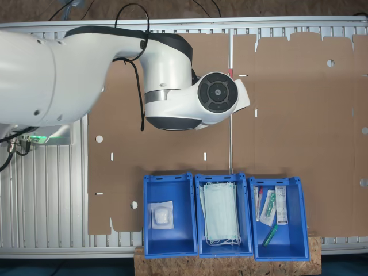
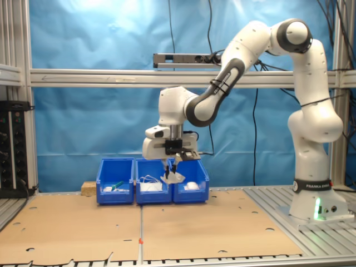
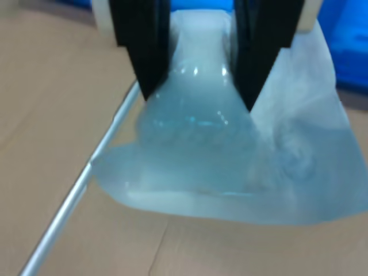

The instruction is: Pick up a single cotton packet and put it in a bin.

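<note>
The claw [image 3: 195,98] is closed on a cotton packet [image 3: 230,155]: in the wrist view the two black fingers [image 3: 144,46] pinch the clear plastic from both sides, and the packet hangs down below them, crumpled, above the brown cardboard [image 3: 46,115]. In the second exterior view the claw [image 2: 172,166] holds the packet [image 2: 172,178] in the air, in front of the row of three blue bins.

The first exterior view looks from above. The bin [image 1: 168,214] at the first exterior view's left end of the row holds one white cotton packet [image 1: 161,215]. The middle bin [image 1: 224,214] holds pale green face masks [image 1: 221,213], and the third bin [image 1: 278,217] holds tubes and syringes [image 1: 270,207] – their print is too small to read.

The bins stand side by side, touching, at the table [image 1: 40,195] edge on a chipboard strip [image 1: 230,265]. The cardboard sheet [image 2: 222,222] in front of them is wide and flat. A green light [image 2: 318,209] shows at the arm's base [image 2: 314,206] in the second exterior view.
</note>
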`<action>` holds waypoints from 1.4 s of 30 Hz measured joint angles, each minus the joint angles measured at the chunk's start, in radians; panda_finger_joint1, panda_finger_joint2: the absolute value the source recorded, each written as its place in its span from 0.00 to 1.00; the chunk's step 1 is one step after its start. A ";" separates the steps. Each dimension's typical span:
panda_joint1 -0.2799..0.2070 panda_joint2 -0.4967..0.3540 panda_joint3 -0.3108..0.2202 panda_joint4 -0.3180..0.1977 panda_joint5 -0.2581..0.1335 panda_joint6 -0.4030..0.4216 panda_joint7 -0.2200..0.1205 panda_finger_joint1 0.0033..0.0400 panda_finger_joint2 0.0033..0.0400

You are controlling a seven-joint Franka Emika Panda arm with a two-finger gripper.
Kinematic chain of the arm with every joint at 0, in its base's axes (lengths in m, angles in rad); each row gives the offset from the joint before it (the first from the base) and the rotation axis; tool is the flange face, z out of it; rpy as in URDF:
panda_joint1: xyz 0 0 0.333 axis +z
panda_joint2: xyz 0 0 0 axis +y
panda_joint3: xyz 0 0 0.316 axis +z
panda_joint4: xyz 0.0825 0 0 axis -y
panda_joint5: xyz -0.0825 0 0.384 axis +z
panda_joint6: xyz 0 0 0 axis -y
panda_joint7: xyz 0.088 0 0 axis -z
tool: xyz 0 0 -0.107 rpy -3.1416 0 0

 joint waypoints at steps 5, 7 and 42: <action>-0.006 -0.087 -0.024 -0.001 -0.010 -0.066 -0.001 0.11 0.11; -0.011 -0.122 -0.040 -0.002 -0.024 -0.093 -0.007 0.11 0.11; -0.091 -0.008 -0.401 -0.009 -0.163 -0.099 -0.207 0.11 0.11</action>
